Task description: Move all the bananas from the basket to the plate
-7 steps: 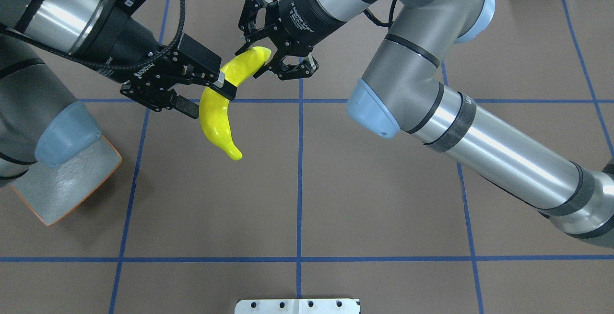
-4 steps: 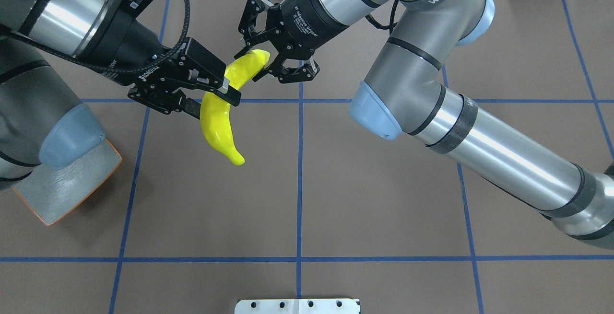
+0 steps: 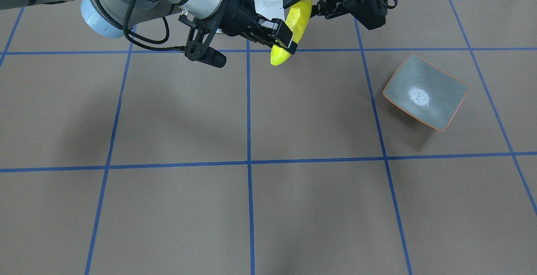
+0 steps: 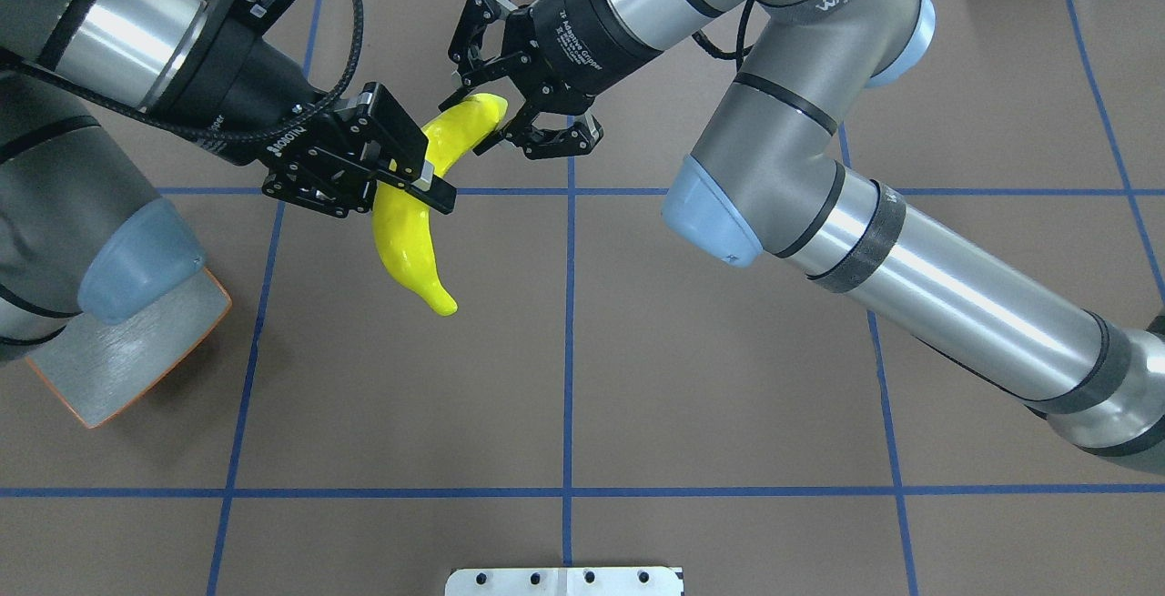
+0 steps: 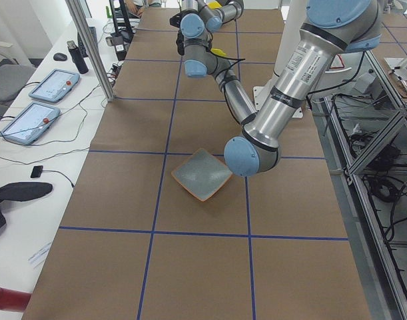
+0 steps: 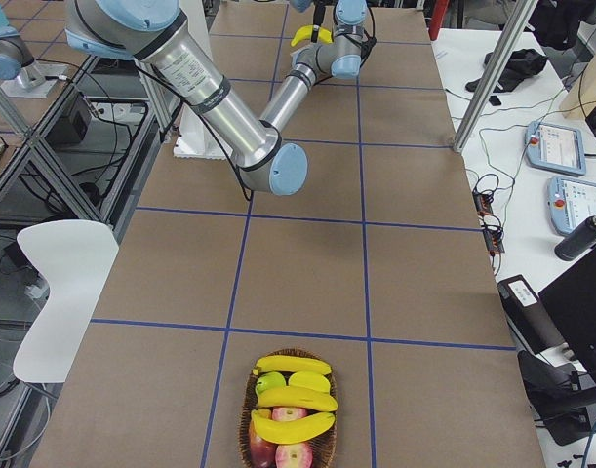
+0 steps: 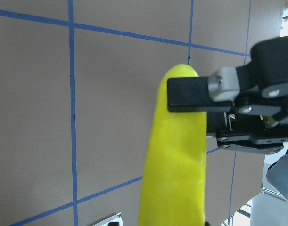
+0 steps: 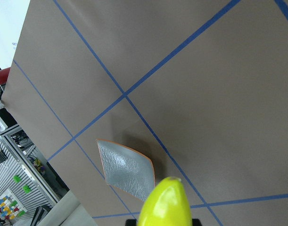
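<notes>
Banana [image 4: 414, 241] sits clamped by its far end in right gripper; left gripper straddles it mid-length, still closing; plate [image 4: 127, 364] half hidden under left arm.

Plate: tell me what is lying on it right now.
Nothing lies on the plate: the front view shows its whole glossy inside bare. Overhead, the left arm covers part of it. The banana is up in the air, away from it.

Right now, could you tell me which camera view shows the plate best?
The exterior front-facing view: the plate lies whole and unobstructed. Overhead, the left arm's elbow covers part of it; the exterior left and right wrist views show it partly hidden.
</notes>
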Robot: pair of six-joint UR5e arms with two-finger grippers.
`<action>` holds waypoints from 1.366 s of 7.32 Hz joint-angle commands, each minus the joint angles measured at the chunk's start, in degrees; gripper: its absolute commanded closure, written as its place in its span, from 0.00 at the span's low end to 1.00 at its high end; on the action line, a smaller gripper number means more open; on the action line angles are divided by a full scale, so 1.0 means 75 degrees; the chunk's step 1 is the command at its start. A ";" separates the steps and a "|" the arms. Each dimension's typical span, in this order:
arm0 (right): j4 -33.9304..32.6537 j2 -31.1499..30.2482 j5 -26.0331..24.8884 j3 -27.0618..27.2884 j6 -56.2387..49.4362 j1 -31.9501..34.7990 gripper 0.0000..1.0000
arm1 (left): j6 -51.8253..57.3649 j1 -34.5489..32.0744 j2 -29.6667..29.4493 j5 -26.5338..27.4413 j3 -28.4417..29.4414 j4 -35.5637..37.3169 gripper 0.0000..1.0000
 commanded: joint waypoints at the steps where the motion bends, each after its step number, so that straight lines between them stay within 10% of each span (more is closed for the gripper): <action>1: 0.0287 -0.0052 -0.0001 0.0007 0.0003 0.0001 1.00 | -0.0210 0.0004 -0.0005 0.0003 -0.0001 -0.0083 1.00; 2: 0.0358 -0.0087 -0.0013 0.0030 -0.0008 0.0001 0.38 | -0.0281 0.0004 -0.0017 0.0003 -0.0013 -0.0118 1.00; 3: 0.0382 -0.0099 -0.0025 0.0053 -0.0032 0.0001 0.00 | -0.0305 0.0004 -0.0017 0.0003 -0.0013 -0.0141 1.00; 10: 0.0570 -0.1901 0.0033 0.0874 -0.0523 0.1041 0.00 | -0.0364 -0.0159 0.1033 0.0061 -0.0059 -0.0259 1.00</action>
